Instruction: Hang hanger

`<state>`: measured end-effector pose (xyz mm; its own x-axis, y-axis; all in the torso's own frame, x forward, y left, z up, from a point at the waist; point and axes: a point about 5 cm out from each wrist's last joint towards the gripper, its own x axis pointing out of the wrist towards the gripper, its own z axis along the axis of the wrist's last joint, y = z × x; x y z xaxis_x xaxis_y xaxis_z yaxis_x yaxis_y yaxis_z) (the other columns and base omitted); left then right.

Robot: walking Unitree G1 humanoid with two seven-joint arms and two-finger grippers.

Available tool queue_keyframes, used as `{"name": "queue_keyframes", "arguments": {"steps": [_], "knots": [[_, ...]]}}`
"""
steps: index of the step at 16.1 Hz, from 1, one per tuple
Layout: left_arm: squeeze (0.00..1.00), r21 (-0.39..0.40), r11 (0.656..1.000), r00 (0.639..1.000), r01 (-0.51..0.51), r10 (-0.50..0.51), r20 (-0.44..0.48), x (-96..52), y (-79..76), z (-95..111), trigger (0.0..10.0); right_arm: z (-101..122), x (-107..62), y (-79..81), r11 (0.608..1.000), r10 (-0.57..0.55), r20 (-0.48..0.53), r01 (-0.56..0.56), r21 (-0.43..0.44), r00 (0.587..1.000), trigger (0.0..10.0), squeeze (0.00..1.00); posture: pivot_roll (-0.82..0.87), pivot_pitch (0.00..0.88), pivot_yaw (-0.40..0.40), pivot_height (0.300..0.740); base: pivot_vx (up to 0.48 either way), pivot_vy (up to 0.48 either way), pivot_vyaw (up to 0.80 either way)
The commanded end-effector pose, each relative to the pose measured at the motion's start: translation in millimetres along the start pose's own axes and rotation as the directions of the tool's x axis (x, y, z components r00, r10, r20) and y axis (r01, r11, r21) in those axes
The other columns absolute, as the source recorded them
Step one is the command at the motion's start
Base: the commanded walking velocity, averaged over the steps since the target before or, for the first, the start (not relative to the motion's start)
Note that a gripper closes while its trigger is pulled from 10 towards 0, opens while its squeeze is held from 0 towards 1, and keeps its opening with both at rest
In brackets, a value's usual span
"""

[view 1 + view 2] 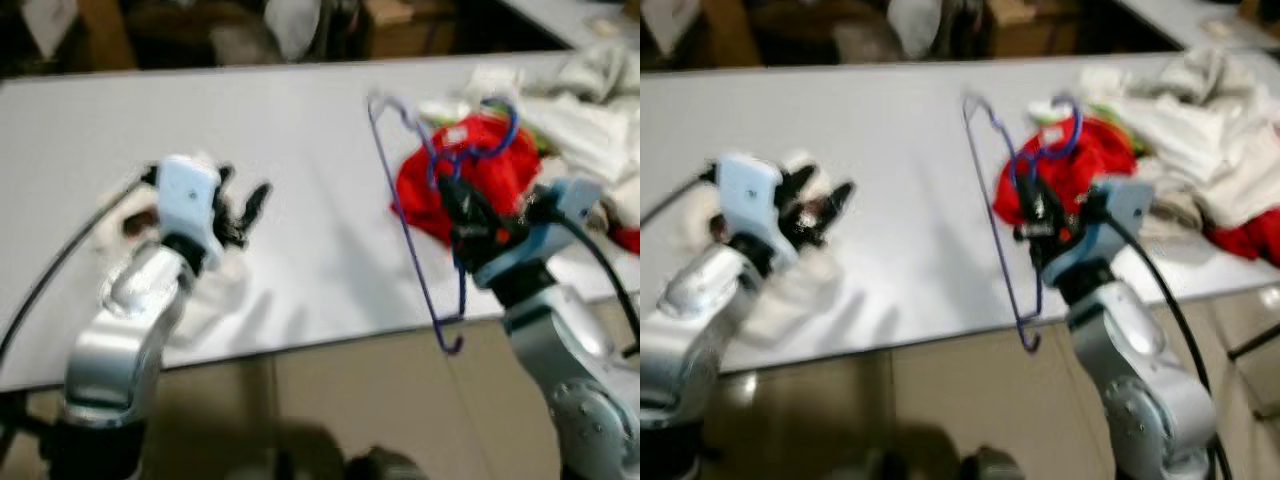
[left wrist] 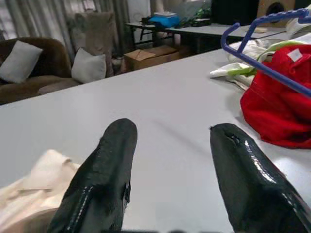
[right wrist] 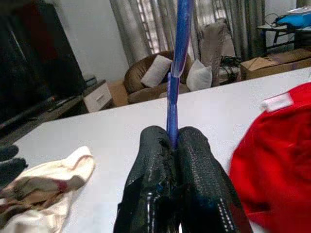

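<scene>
Right gripper (image 3: 174, 141) was clamped on the blue hanger (image 1: 410, 225) above the table (image 1: 300, 180), apparently clear of it; left gripper (image 2: 170, 160) gaped wide, empty.

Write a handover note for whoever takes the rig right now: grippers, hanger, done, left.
Right gripper: shut on the blue hanger, held tilted above the white table near its front edge, beside the red garment.
Left gripper: open, holding nothing, over the table above a cream cloth.
Done: hanger is picked up.
Left: hanging it; no rail or hook can be made out in these views, so you probably need to find one first.
</scene>
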<state>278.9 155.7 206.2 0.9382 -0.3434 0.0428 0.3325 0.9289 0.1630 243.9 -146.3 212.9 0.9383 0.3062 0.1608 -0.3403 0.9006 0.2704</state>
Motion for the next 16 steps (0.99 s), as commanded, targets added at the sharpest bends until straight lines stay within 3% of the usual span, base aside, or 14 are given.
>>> {"name": "queue_keyframes", "arguments": {"steps": [1,4,7,10,12,13,16], "knots": [[0.00,0.014,0.999,0.999,-0.044,0.044,0.007,-2.2,5.8,2.3,10.0,6.2,1.6,6.3,0.999,0.044,0.016,-0.043,-0.027,0.999,10.0,0.00,-0.13,0.107,-0.037,0.740,0.000,0.480,0.00],[0.00,0.021,0.994,0.994,-0.107,0.107,-0.007,-4.7,12.7,-3.4,10.0,-2.0,3.9,5.4,0.997,0.048,-0.042,-0.051,-0.062,0.998,10.0,0.00,-0.13,0.093,-0.046,0.740,0.000,0.300,0.00],[0.00,0.047,0.991,0.991,-0.127,0.128,-0.030,-3.4,11.7,-14.0,10.0,-16.5,2.7,-6.6,0.994,-0.035,-0.130,0.021,-0.108,0.991,10.0,0.00,-0.13,0.083,-0.041,0.740,0.000,-0.480,0.00],[0.00,0.038,0.992,0.992,-0.120,0.121,-0.035,-1.2,9.7,-17.6,10.0,-16.1,1.4,-16.4,0.990,-0.074,-0.125,0.057,-0.132,0.989,10.0,0.00,-0.14,0.070,-0.032,0.740,0.000,-0.480,0.00],[0.00,0.009,0.990,0.989,-0.140,0.140,-0.048,-0.6,9.3,-23.4,10.0,-16.8,-1.2,-22.1,0.985,-0.086,-0.135,0.064,-0.163,0.987,10.0,0.00,-0.15,0.061,-0.024,0.740,0.000,0.000,0.00],[0.00,-0.002,0.989,0.987,-0.146,0.146,-0.074,-1.8,3.0,-34.7,10.0,-19.7,-7.8,-37.7,0.975,-0.136,-0.170,0.101,-0.199,0.976,10.0,0.00,-0.15,0.055,-0.022,0.740,0.000,0.000,0.00],[0.00,-0.026,0.992,0.988,-0.125,0.122,-0.094,-5.7,-4.7,-47.9,10.0,-26.8,-15.4,-41.8,0.972,-0.168,-0.198,0.129,-0.194,0.966,10.0,0.00,-0.15,0.044,-0.018,0.740,0.000,0.000,0.00]]}}
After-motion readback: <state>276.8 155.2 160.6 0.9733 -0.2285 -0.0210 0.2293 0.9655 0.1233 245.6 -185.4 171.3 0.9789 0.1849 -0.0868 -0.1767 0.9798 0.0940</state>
